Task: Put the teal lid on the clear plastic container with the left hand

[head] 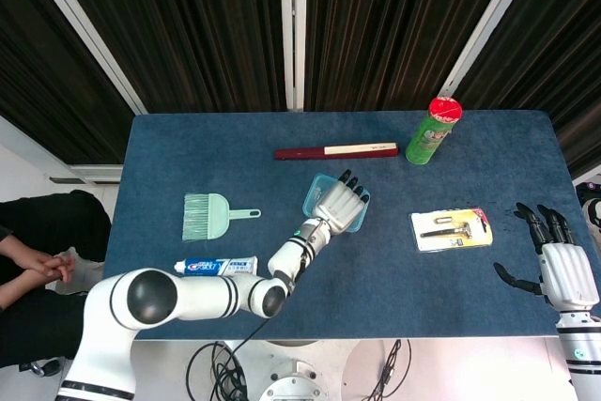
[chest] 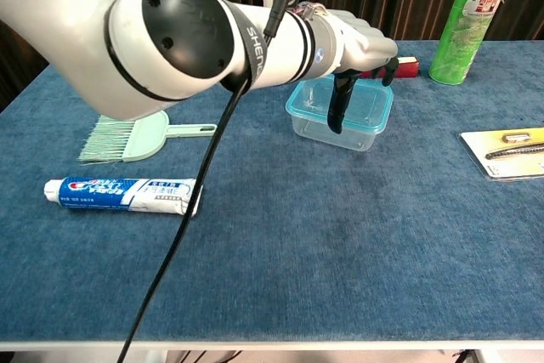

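My left robot hand [chest: 361,44] hovers, fingers spread and empty, directly over the lid [chest: 342,108] seated on the container [chest: 336,132].

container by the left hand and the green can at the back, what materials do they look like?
Container: looks like clear, glossy plastic, since the blue table cloth shows through its walls; the teal lid on top looks like see-through plastic. Green can: tall tube with a printed, slightly shiny wrap and a red cap, probably cardboard or thin metal under the print; the pictures do not settle which.
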Robot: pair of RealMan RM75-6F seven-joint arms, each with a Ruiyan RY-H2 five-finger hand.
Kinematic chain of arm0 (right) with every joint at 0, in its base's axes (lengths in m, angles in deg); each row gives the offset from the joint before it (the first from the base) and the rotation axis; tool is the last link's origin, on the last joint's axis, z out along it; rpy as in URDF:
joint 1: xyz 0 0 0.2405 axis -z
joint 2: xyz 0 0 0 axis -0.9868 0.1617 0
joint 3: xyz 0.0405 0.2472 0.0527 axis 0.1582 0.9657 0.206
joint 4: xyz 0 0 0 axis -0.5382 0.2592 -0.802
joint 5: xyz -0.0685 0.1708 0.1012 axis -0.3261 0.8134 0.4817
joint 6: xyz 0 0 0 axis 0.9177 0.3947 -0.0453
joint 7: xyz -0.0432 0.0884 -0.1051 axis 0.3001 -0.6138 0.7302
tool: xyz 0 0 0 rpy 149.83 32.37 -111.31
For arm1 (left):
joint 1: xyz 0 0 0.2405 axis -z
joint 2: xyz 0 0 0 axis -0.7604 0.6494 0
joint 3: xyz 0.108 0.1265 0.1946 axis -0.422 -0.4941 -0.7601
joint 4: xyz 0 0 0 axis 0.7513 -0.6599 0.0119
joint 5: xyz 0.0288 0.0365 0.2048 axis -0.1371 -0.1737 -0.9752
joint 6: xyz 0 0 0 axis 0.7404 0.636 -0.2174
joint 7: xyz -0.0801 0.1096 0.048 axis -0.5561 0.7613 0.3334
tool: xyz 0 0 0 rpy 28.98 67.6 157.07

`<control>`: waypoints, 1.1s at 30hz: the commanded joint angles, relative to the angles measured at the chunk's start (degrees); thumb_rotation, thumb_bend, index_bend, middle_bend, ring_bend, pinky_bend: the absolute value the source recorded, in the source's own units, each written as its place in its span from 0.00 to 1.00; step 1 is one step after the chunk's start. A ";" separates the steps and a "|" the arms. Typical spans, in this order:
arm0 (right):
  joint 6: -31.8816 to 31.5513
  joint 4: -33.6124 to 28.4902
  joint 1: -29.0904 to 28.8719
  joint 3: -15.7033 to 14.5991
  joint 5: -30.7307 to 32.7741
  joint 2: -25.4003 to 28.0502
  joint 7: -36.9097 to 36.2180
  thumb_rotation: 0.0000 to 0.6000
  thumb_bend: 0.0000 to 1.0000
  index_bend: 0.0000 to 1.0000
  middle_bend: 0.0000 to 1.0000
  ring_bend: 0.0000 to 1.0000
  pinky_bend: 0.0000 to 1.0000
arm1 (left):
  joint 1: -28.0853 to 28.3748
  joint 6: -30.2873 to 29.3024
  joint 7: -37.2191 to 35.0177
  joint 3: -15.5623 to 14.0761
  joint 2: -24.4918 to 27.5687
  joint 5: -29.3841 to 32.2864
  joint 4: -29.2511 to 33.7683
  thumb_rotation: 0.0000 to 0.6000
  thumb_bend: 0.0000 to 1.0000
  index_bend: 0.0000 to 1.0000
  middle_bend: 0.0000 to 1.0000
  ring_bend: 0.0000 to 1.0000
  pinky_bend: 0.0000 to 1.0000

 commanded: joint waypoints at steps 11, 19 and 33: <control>0.63 0.47 -0.09 0.07 0.49 -0.11 -0.28 1.00 0.15 0.00 0.17 0.00 0.00 | 1.07 4.11 0.38 -0.45 -4.34 2.96 -7.61 1.00 0.02 0.20 0.15 0.07 0.05; 0.51 0.37 -0.01 0.09 0.41 -0.09 -0.17 1.00 0.15 0.00 0.17 0.00 0.00 | 1.18 3.66 2.12 -1.38 -4.90 3.79 -7.75 1.00 0.02 0.20 0.15 0.07 0.05; -0.43 -0.16 0.48 0.11 0.01 0.30 -0.07 1.00 0.15 0.00 0.17 0.00 0.00 | -0.70 1.64 -1.40 1.45 0.30 1.80 0.10 1.00 0.02 0.20 0.15 0.07 0.05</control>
